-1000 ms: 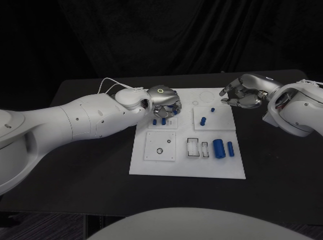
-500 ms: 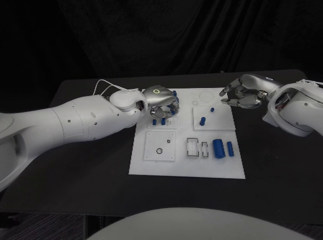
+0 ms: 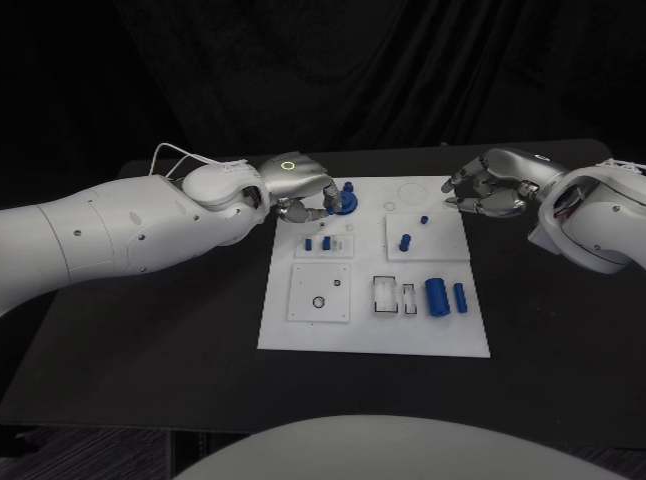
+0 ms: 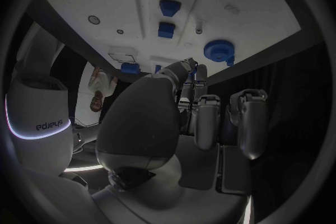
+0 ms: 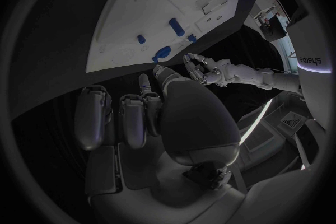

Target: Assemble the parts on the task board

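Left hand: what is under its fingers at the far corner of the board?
A round blue part sits on the task board by the left hand's fingertips. Whether they touch it cannot be told; the board beneath the hand is covered.

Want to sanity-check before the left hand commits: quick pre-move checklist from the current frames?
1. Left hand near the round blue part at the task board far edge: ok.
2. Left hand actually gripping that part: cannot tell; in the left wrist view the part appears clear of the fingertips.
3. Right hand out of the way, at the board's far right corner, holding nothing: ok.
4. Two small blue pegs upright in their plate: ok.
5. Large blue cylinder and slim one lying on the board, untouched: ok.
6. Target slot for the round part: cannot tell.
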Robot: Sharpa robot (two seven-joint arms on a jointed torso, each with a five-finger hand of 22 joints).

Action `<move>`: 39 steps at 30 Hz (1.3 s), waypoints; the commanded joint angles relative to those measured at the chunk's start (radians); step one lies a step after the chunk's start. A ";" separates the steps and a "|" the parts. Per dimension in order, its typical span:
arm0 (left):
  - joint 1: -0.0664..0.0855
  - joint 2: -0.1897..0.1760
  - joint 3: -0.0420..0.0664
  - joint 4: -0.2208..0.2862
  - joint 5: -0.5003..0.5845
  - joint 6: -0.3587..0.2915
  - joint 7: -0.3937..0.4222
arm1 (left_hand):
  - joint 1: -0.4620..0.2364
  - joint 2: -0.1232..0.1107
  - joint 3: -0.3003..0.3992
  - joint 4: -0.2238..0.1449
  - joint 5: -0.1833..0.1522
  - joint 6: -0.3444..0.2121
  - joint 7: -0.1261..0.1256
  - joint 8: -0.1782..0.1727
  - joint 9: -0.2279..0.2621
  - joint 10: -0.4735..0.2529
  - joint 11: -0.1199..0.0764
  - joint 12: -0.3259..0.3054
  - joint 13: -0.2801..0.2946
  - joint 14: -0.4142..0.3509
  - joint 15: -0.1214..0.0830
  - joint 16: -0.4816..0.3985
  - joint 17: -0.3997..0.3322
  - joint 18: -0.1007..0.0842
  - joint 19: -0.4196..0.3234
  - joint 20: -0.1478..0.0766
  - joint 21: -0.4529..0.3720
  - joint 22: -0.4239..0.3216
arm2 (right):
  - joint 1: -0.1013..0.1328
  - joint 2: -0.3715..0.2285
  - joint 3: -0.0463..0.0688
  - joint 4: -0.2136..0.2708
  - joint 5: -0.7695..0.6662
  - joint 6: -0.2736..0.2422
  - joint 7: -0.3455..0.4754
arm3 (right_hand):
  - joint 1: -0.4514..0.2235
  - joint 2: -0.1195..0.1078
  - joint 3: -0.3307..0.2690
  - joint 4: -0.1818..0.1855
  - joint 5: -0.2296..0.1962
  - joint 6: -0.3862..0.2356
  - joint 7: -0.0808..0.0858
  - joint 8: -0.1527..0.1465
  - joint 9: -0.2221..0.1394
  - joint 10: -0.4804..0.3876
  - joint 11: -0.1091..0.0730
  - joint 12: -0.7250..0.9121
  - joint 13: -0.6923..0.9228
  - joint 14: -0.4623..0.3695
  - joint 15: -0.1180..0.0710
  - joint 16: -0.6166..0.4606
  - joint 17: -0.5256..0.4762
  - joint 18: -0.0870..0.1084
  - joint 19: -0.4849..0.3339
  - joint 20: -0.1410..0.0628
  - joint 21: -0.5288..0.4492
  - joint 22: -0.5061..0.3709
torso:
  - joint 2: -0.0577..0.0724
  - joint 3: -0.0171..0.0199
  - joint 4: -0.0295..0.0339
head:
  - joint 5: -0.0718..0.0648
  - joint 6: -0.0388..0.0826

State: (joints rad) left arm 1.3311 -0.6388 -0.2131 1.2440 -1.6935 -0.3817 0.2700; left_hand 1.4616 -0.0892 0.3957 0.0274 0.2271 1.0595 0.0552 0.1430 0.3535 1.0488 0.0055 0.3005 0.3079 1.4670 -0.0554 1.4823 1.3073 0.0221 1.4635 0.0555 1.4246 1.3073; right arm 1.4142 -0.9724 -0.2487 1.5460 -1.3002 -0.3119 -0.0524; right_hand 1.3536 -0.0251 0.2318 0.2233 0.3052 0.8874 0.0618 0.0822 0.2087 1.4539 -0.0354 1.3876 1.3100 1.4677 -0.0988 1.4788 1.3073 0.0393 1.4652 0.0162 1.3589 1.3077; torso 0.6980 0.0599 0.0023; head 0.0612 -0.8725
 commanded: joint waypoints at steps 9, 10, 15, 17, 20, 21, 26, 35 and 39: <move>0.002 -0.014 0.000 -0.007 -0.007 0.064 -0.017 | -0.004 0.012 -0.002 0.003 -0.008 -0.003 0.003 -0.006 -0.002 -0.003 -0.001 -0.010 -0.004 0.036 -0.005 -0.003 0.108 0.017 -0.003 -0.003 -0.007 0.211 | -0.002 -0.003 0.001 0.002 -0.001 0.007 -0.023 | -0.009 -0.002 0.000 -0.001 0.002 0.005 0.000 -0.001 -0.001 -0.004 0.003 -0.010 0.071 0.076 0.007 -0.003 0.135 0.009 0.021 0.005 -0.007 0.200 | -0.004 0.0058 0.0080 | -0.002 0.000; 0.001 -0.012 0.000 -0.011 -0.007 0.068 -0.018 | -0.004 0.012 -0.002 0.003 -0.008 -0.003 0.003 -0.006 -0.002 -0.003 -0.001 -0.010 -0.004 0.036 -0.005 -0.003 0.108 0.017 -0.003 -0.003 -0.007 0.211 | -0.002 -0.003 0.001 0.002 -0.001 0.007 -0.023 | -0.009 -0.002 0.000 -0.001 0.002 0.005 0.000 -0.001 -0.001 -0.004 0.003 -0.010 0.071 0.076 0.007 -0.003 0.135 0.009 0.021 0.005 -0.007 0.200 | -0.004 0.0059 0.0079 | -0.001 0.000; -0.005 -0.004 0.000 -0.027 -0.007 0.076 -0.019 | -0.004 0.011 -0.003 0.003 -0.009 -0.003 0.003 -0.007 -0.003 0.000 -0.001 -0.011 -0.005 0.036 -0.005 -0.004 0.107 0.017 -0.004 -0.002 -0.008 0.211 | -0.002 -0.003 0.001 0.002 -0.001 0.008 -0.023 | -0.008 -0.002 0.001 -0.002 0.002 0.005 0.000 -0.001 -0.002 -0.005 0.003 -0.012 0.069 0.076 0.007 -0.003 0.135 0.009 0.020 0.005 -0.008 0.199 | -0.002 0.0044 0.0110 | -0.003 0.000; -0.008 -0.002 0.000 -0.032 -0.007 0.076 -0.019 | -0.004 0.011 -0.003 0.003 -0.009 -0.004 0.003 -0.007 -0.003 0.000 -0.001 -0.011 -0.005 0.035 -0.005 -0.005 0.106 0.017 -0.004 -0.002 -0.008 0.211 | -0.002 -0.003 0.001 0.002 -0.001 0.009 -0.024 | -0.007 -0.001 0.002 -0.004 0.002 0.005 0.000 -0.001 -0.002 -0.006 0.002 -0.012 0.069 0.076 0.007 -0.003 0.135 0.009 0.020 0.005 -0.008 0.199 | -0.003 0.0041 0.0106 | -0.004 0.000; -0.012 0.003 0.000 -0.039 -0.007 0.074 -0.019 | -0.005 0.011 -0.003 0.003 -0.009 -0.004 0.004 -0.008 -0.003 0.001 -0.001 -0.011 -0.005 0.035 -0.005 -0.005 0.105 0.017 -0.004 -0.002 -0.009 0.211 | -0.002 -0.003 0.001 0.002 -0.001 0.010 -0.024 | -0.007 -0.001 0.002 -0.004 0.002 0.005 0.000 -0.001 -0.002 -0.006 0.002 -0.012 0.069 0.076 0.007 -0.003 0.135 0.009 0.020 0.005 -0.008 0.199 | -0.002 0.0024 0.0105 | -0.003 0.000; -0.014 0.005 0.000 -0.041 -0.007 0.074 -0.019 | -0.005 0.011 -0.003 0.003 -0.009 -0.004 0.004 -0.008 -0.003 0.001 -0.001 -0.011 -0.005 0.035 -0.005 -0.005 0.105 0.017 -0.004 -0.002 -0.009 0.211 | -0.002 -0.003 0.001 0.002 -0.001 0.010 -0.024 | -0.006 -0.001 0.003 -0.004 0.002 0.005 0.000 -0.002 -0.002 -0.006 0.002 -0.012 0.069 0.076 0.007 -0.004 0.134 0.009 0.019 0.005 -0.010 0.199 | -0.002 0.0024 0.0093 | -0.001 0.000; -0.019 0.015 0.000 -0.052 -0.007 0.076 -0.020 | -0.004 0.011 -0.003 0.003 -0.009 -0.003 0.004 -0.008 -0.003 0.002 -0.001 -0.011 -0.005 0.034 -0.005 -0.006 0.104 0.018 -0.005 -0.002 -0.011 0.210 | -0.003 0.000 0.001 0.001 -0.001 0.010 -0.023 | -0.006 -0.001 0.003 -0.005 0.002 0.006 0.000 -0.002 -0.002 -0.005 0.002 -0.011 0.070 0.076 0.007 -0.004 0.134 0.009 0.019 0.005 -0.010 0.199 | -0.001 0.0038 0.0065 | 0.005 0.000; -0.026 0.028 0.000 -0.061 -0.007 0.078 -0.021 | -0.004 0.012 -0.003 0.003 -0.008 -0.003 0.005 -0.008 -0.003 0.005 0.000 -0.012 -0.006 0.034 -0.005 -0.007 0.103 0.018 -0.006 -0.002 -0.012 0.210 | -0.004 0.001 0.001 0.000 -0.001 0.010 -0.022 | -0.006 -0.001 0.003 -0.005 0.002 0.006 0.000 -0.002 -0.002 -0.005 0.002 -0.011 0.070 0.076 0.007 -0.004 0.134 0.009 0.019 0.005 -0.010 0.199 | -0.003 0.0068 0.0065 | 0.003 0.000; -0.030 0.032 0.000 -0.066 -0.007 0.081 -0.020 | -0.003 0.012 -0.003 0.002 -0.008 -0.002 0.005 -0.008 -0.003 0.007 0.000 -0.012 -0.006 0.032 -0.005 -0.008 0.100 0.018 -0.007 -0.002 -0.014 0.209 | -0.004 0.001 0.001 0.000 -0.001 0.009 -0.022 | -0.006 -0.001 0.003 -0.005 0.002 0.006 0.000 -0.002 -0.002 -0.005 0.002 -0.011 0.070 0.076 0.007 -0.004 0.134 0.009 0.019 0.005 -0.010 0.199 | -0.003 0.0066 0.0054 | 0.004 0.000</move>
State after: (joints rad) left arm 1.3039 -0.6088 -0.2134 1.1794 -1.6938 -0.3123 0.2468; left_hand 1.4561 -0.0848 0.3947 0.0263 0.2218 1.0570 0.0538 0.1313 0.3493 1.0484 0.0060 0.2930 0.3018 1.4670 -0.0553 1.4784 1.3079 0.0221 1.4635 0.0556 1.4157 1.3073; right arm 1.4129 -0.9714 -0.2487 1.5454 -1.3001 -0.3040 -0.0554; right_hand 1.3536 -0.0252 0.2318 0.2233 0.3052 0.8874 0.0618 0.0822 0.2080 1.4539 -0.0355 1.3824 1.3101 1.4678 -0.0988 1.4788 1.3073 0.0393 1.4652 0.0162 1.3541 1.3074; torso 0.6957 0.0662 0.0086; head 0.0648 -0.8725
